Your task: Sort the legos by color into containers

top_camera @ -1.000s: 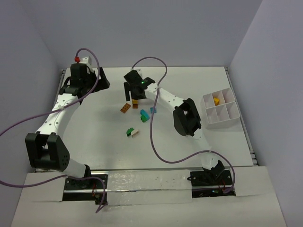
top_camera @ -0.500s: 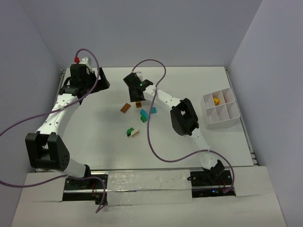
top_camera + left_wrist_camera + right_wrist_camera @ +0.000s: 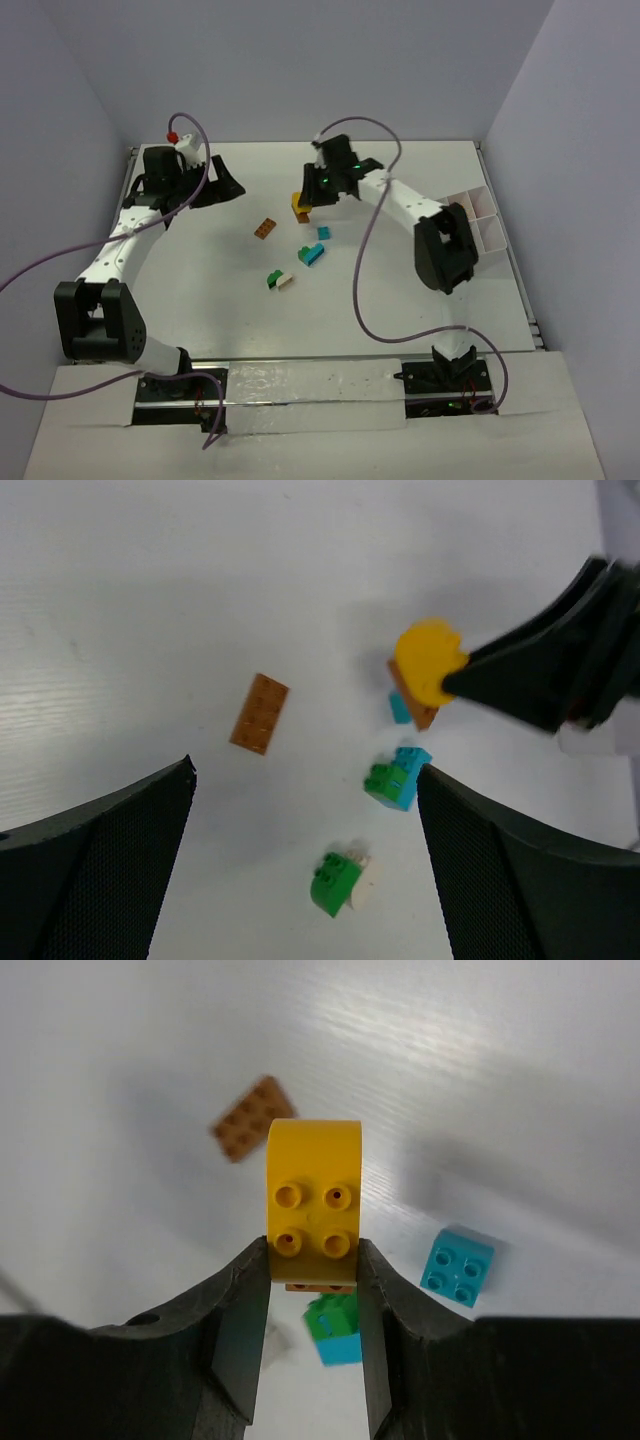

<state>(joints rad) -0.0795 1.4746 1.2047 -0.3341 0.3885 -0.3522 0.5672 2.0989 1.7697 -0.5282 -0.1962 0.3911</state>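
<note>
Got the yellow brick (image 3: 313, 1195) pinched in my right gripper (image 3: 313, 1255), rounded end pointing away from the wrist, with a brown bit (image 3: 320, 1287) showing under it. The tray (image 3: 492, 232) sits well off to the right of it, so that's the way I'd swing. The right arm's stretched far out, elbow over the tray's left side. The left gripper (image 3: 222, 187) is spread wide, much farther from the tray.
</note>
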